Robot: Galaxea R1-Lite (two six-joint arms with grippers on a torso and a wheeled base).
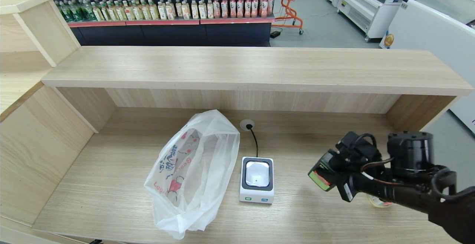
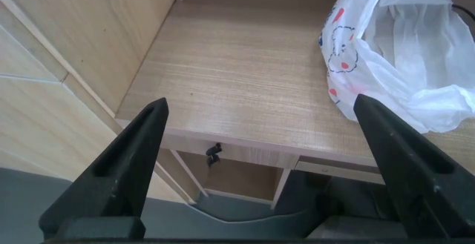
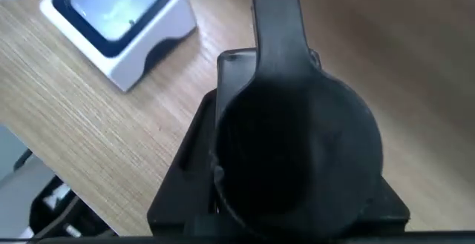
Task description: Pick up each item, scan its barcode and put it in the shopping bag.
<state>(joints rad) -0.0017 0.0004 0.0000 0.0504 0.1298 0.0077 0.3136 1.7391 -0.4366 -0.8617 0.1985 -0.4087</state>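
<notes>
The white plastic shopping bag [image 1: 193, 169] lies slumped on the wooden counter [image 1: 111, 184], and the barcode scanner [image 1: 256, 179] sits just beside it on the robot's right. The left gripper [image 2: 261, 104] hangs by the counter's near edge, its fingers [image 2: 119, 177] spread wide and empty. The right gripper [image 1: 322, 177] hovers right of the scanner; it grips a dark object. A small clear item [image 1: 377, 201], perhaps a cup, shows under that arm.

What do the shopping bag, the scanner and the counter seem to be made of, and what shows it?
Shopping bag: thin plastic film, whitish and translucent; it crumples and print shows through. Scanner: glossy white moulded plastic by its smooth rounded shell, with a reflective, probably glass window. Counter: matt pale wood-grain board, likely laminate rather than solid wood.
</notes>
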